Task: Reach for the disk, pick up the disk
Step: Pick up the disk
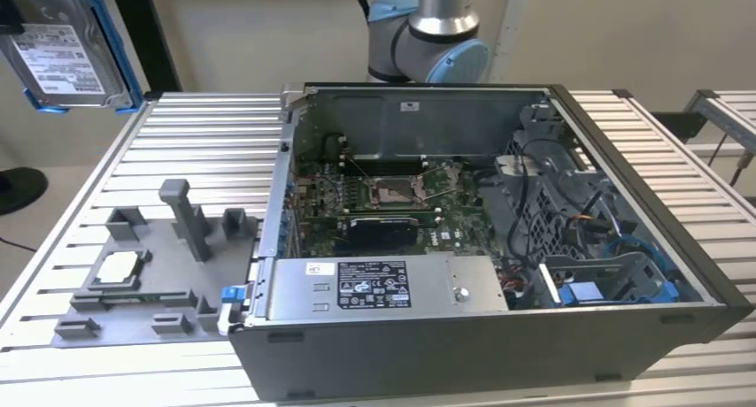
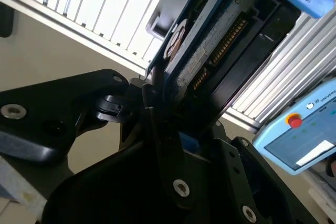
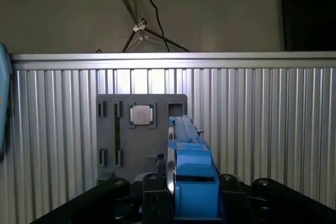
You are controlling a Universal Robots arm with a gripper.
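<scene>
The disk point(image 1: 65, 57), silver-grey with a white printed label and blue rails, hangs high at the exterior view's left, above the far left corner of the slatted table point(image 1: 201, 133). In both wrist views my gripper point(image 2: 178, 114) is shut on it, a black finger on each flat face. The second wrist view shows the disk point(image 2: 210, 51) sticking out beyond the fingers with its connector edge visible. Seen edge-on in the first wrist view, the disk point(image 3: 190, 171) shows its blue rail, gripper point(image 3: 191, 195) clamped around it, above the grey fixture plate point(image 3: 142, 129).
An open computer case point(image 1: 638, 274) takes up the table's middle and right, with a grey labelled box point(image 1: 378, 287) at its front. The grey fixture plate point(image 1: 142, 283) holds a small square silver chip point(image 1: 119, 270) and upright posts point(image 1: 183, 217). A blue pendant point(image 2: 299, 135) lies beside the table.
</scene>
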